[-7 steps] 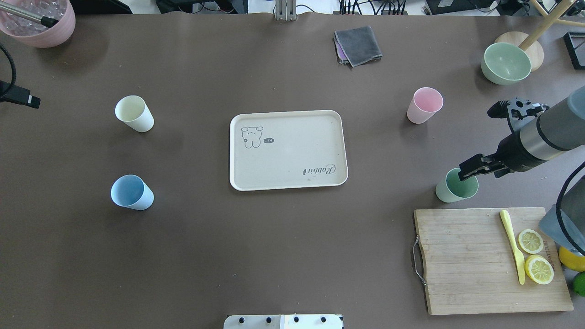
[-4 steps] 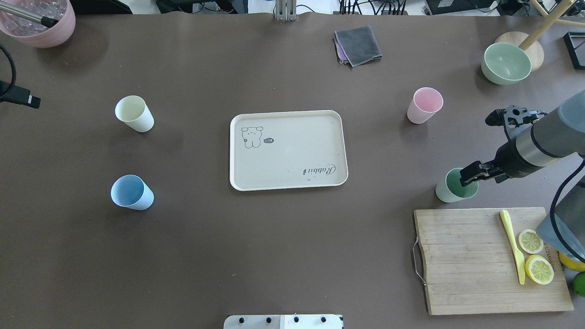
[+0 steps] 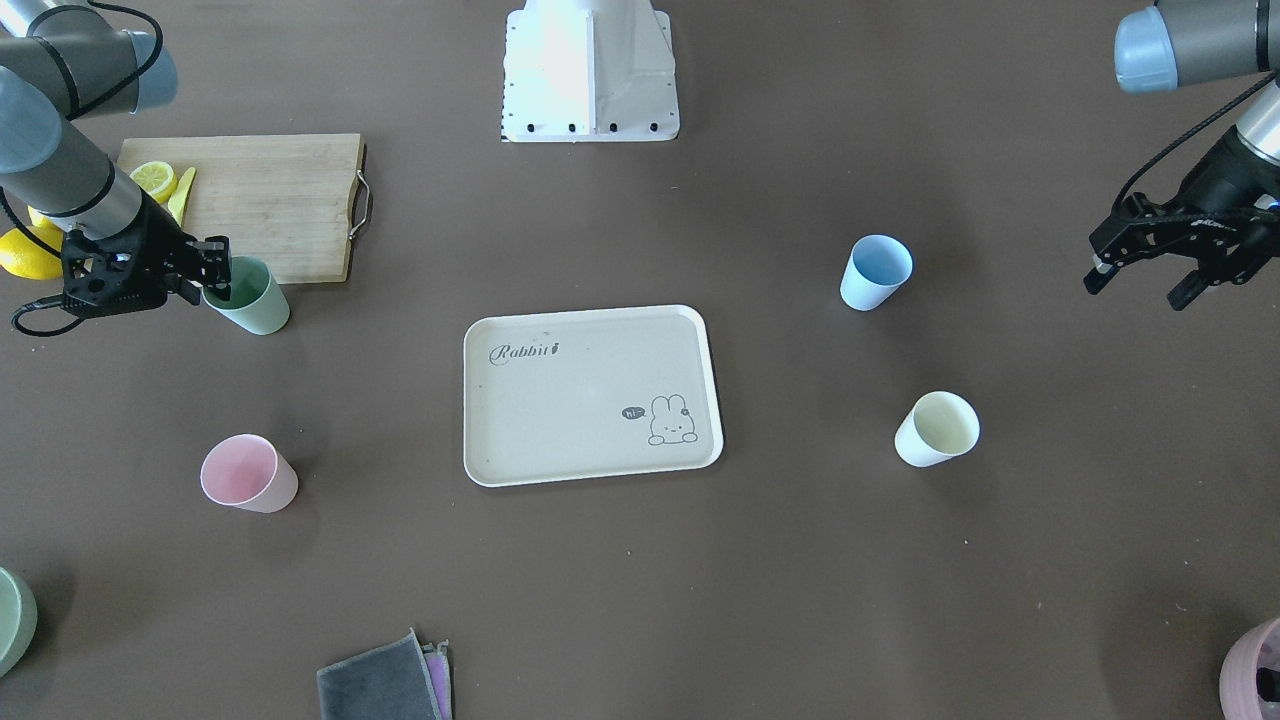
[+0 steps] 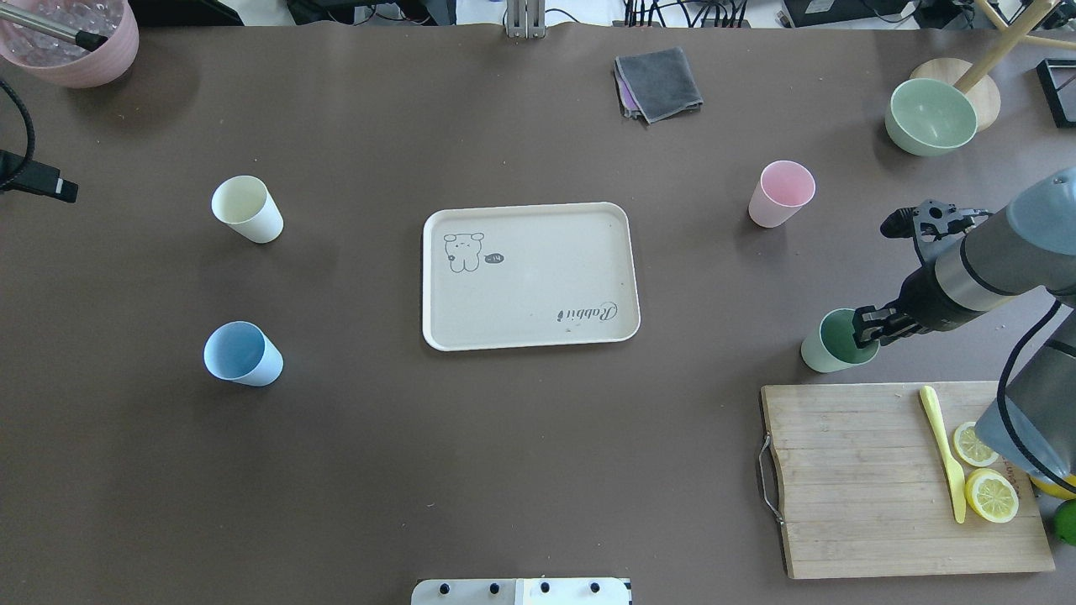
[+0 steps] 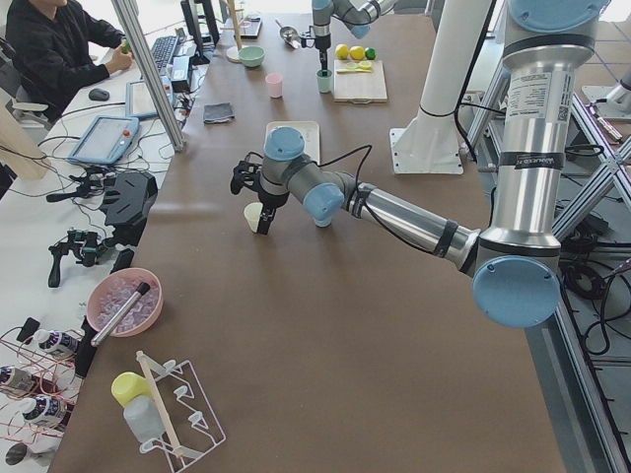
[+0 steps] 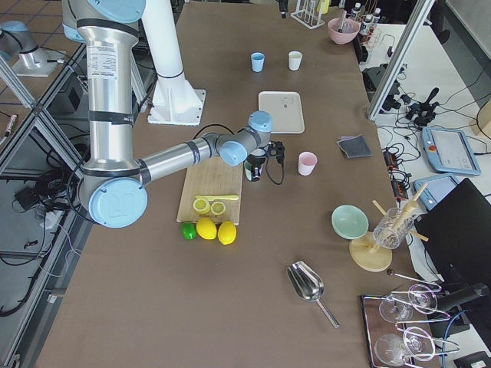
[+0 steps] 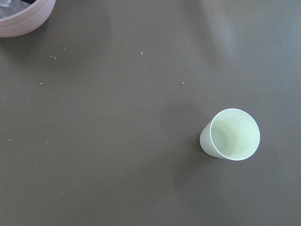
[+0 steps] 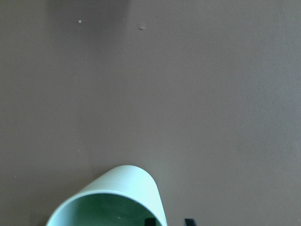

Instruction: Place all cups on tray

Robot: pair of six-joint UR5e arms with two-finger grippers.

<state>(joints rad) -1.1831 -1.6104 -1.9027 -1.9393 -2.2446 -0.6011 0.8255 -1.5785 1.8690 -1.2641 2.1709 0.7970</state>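
The cream tray lies at the table's middle with no cup on it; it also shows in the front view. The sage green cup stands right of it, beside the cutting board. My right gripper is closing at that cup's rim, one fingertip inside the green cup and one outside. The pink cup stands at the far right. The cream cup and blue cup stand at the left. My left gripper is open and empty, above the table left of the cream cup.
A wooden cutting board with lemon halves and a yellow knife lies near the green cup. A green bowl, a grey cloth and a pink bowl stand along the far edge.
My right gripper has dropped and drawn back a little, so its fingertips now sit at the green cup's rim. The cups and tray have not moved.
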